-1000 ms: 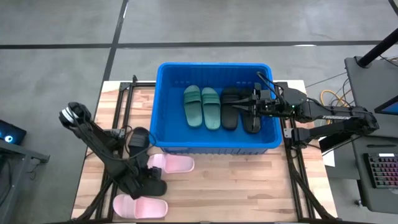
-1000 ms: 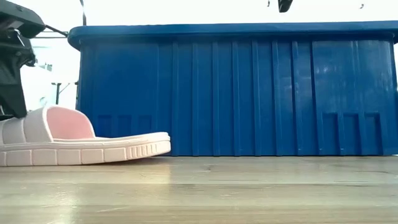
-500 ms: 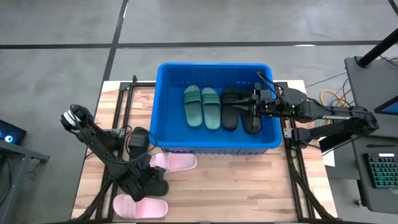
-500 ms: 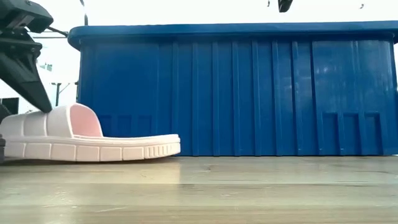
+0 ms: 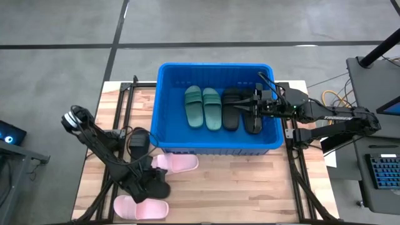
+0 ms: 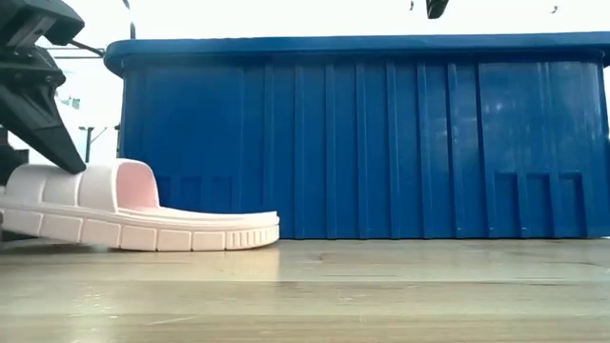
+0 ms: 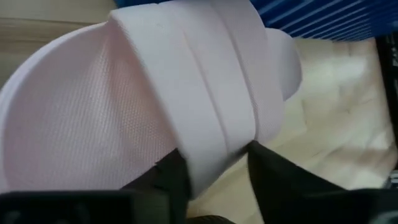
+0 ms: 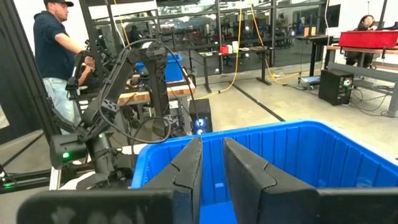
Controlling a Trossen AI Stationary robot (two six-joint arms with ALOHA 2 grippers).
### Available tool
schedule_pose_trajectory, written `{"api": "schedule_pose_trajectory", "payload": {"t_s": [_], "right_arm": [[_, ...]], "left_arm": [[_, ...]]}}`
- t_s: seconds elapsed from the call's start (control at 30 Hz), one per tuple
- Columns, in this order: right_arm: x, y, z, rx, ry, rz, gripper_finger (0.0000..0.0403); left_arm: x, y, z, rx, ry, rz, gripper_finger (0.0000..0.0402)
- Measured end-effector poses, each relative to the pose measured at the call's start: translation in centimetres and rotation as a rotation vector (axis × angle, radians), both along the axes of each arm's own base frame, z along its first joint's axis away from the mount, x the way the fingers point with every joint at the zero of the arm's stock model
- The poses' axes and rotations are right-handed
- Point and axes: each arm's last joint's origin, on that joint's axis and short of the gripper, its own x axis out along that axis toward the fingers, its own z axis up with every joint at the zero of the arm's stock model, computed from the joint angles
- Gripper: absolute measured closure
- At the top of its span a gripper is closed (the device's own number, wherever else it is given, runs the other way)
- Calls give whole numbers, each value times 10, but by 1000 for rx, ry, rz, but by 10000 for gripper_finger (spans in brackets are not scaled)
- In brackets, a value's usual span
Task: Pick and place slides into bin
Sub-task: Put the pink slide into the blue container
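A pale pink slide (image 5: 180, 163) lies on the table in front of the blue bin (image 5: 215, 65), and my left gripper (image 7: 214, 165) is closing on it. A second pink slide (image 5: 140, 208) lies near the table's front edge. A black slide (image 5: 139, 139) sits left of the bin. Inside the bin lie two green slides (image 5: 203, 107) and two black ones (image 5: 240, 114). My right gripper (image 8: 212, 149) hovers over the bin's right half, its fingers a narrow gap apart with nothing between them. My left gripper is closing on the pink slide's wide strap (image 7: 217, 134) between its two fingers, low on one side where the strap meets the sole. The fingers slant down from the table's left. The end at the gripper is raised and the other end (image 6: 253, 233) rests on the table.
The bin's tall ribbed wall (image 6: 381, 143) stands just behind the slide at my left gripper. Bare wooden tabletop (image 5: 250, 187) spreads in front of the bin toward the right. A person (image 8: 56, 56) stands beyond the table, behind another arm rig.
My left gripper has tipped and gone a little toward the table's right edge. The pink slide has slid right along the table. Its end at the gripper has risen off the surface while its other end stays down, so it now sits tilted.
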Motion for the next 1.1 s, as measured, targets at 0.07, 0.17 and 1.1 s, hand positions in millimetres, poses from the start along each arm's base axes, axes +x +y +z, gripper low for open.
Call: {"api": "schedule_pose_trajectory", "payload": {"t_s": [0.07, 0.17, 1.1], "right_arm": [[0, 0, 0, 0, 0, 0, 346], [0, 0, 0, 0, 0, 0, 346], [13, 30, 43, -200, -290, 282, 254]], "left_arm": [[0, 0, 3, -3, -8, -7, 312], [-1, 2, 10, -8, -26, -22, 366], [-32, 48, 159, 260, -634, -515, 401]]}}
